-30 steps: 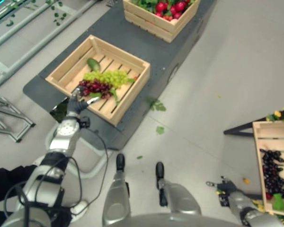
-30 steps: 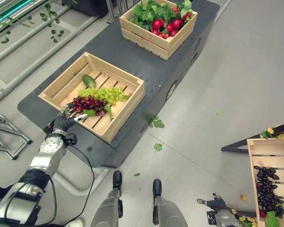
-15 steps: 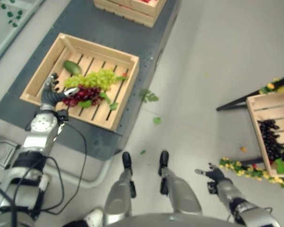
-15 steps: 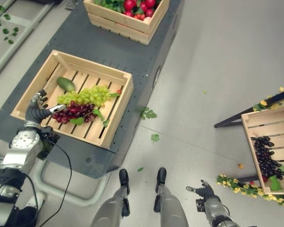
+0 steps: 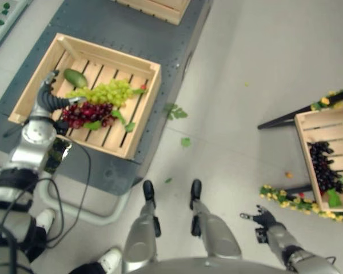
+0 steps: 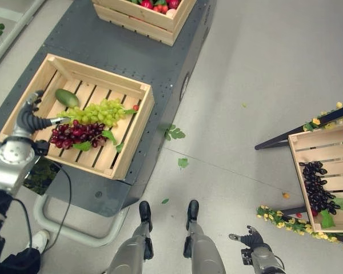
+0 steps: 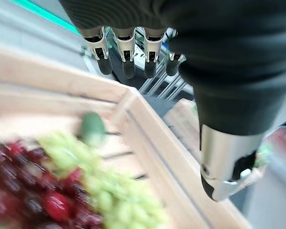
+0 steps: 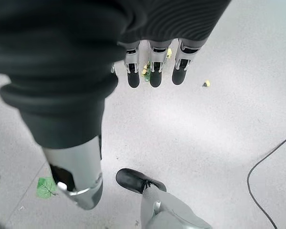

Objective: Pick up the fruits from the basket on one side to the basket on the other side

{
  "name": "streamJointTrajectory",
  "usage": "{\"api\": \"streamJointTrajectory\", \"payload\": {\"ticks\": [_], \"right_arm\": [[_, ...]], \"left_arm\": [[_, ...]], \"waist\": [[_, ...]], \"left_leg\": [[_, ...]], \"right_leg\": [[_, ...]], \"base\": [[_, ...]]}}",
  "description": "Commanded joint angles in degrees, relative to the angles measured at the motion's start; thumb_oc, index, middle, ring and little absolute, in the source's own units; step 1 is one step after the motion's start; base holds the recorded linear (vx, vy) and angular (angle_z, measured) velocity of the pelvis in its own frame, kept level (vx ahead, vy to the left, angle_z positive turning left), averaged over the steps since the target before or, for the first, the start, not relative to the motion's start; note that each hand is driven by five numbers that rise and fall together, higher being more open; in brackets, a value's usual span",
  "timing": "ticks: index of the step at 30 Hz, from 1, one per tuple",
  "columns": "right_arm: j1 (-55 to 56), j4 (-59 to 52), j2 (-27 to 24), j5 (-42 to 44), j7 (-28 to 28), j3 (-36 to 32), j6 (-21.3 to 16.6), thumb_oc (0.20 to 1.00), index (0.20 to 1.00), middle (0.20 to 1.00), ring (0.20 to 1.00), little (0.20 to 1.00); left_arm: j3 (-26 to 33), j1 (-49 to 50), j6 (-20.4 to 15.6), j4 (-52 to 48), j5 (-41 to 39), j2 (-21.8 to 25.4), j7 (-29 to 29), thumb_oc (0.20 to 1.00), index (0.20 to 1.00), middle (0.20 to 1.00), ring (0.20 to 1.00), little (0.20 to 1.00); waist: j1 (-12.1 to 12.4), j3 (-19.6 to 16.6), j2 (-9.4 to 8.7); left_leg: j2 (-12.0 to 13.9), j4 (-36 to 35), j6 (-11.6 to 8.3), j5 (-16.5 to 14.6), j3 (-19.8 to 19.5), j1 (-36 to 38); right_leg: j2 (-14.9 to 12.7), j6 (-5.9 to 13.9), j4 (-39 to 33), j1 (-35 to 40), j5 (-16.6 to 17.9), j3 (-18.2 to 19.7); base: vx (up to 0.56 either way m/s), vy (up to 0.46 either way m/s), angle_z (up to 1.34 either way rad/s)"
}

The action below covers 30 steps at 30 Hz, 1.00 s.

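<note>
Left hand: fingers spread, empty, at left rim of wooden crate, upper left | Red grapes, green grapes inside crate | Right hand: relaxed, empty, lower right | Right-side crate: dark grapes

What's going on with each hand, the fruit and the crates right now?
Left hand: open, above the near crate.
Right hand: open, low over the floor.
Near crate: holds green grapes, red grapes.
Right-side crate: holds dark grapes.
</note>
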Motion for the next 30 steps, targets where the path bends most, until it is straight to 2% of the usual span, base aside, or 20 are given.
{"api": "streamJointTrajectory", "payload": {"ticks": [1,2,9,11,30], "right_arm": [[-0.13,0.10,-2.01,1.01,-0.52,2.06,-0.55,1.000,1.000,1.000,1.000,1.000],[-0.48,-0.28,-1.90,1.45,-0.71,2.76,-0.84,1.000,1.000,1.000,1.000,1.000],[-1.17,-1.14,-1.45,2.72,-0.88,4.34,-1.48,1.000,1.000,1.000,1.000,1.000],[-1.18,-2.15,-0.99,3.33,-1.09,5.33,-2.09,1.000,1.000,1.000,1.000,1.000],[-0.57,-4.92,-0.37,4.67,-2.33,6.75,-3.60,1.000,1.000,1.000,1.000,1.000]], "left_arm": [[-3.31,-8.34,0.28,6.60,4.32,2.53,0.59,1.000,1.000,1.000,1.000,1.000],[-5.84,-11.20,0.50,9.97,5.88,2.53,0.36,1.000,1.000,1.000,1.000,1.000],[-12.25,-17.77,1.87,16.37,11.81,1.90,0.76,1.000,1.000,1.000,1.000,1.000],[-16.23,-20.59,2.88,18.85,17.48,1.65,1.39,1.000,1.000,1.000,1.000,1.000],[-21.96,-25.19,4.83,21.59,25.87,-0.78,3.08,1.000,1.000,1.000,1.000,1.000]], "waist": [[-0.23,-0.39,0.48],[-0.52,0.14,0.24],[-0.88,1.20,-0.68],[-1.46,1.86,-1.26],[-3.06,4.91,-2.78]], "left_leg": [[-1.02,3.16,-1.01,-1.89,-1.71,-3.05],[-0.96,3.15,-0.98,-1.66,-1.58,-3.42],[-0.91,3.00,-0.84,-1.38,-1.51,-4.17],[-0.81,3.13,-0.74,-1.39,-1.17,-4.76],[-1.33,3.16,-0.24,-1.40,-0.01,-7.72]], "right_leg": [[-3.52,6.93,4.13,-0.79,-2.07,0.52],[-3.41,7.04,4.12,-1.15,-1.81,0.73],[-3.20,7.35,3.86,-2.22,-0.95,1.37],[-3.19,7.60,3.71,-2.88,-0.40,1.87],[-3.26,8.30,3.01,-6.60,1.57,3.73]], "base": [[-0.05,0.014,-0.04],[-0.03,0.004,-0.02],[-0.01,0.001,-0.02],[0.00,0.000,0.00],[-0.01,0.023,-0.07]]}}
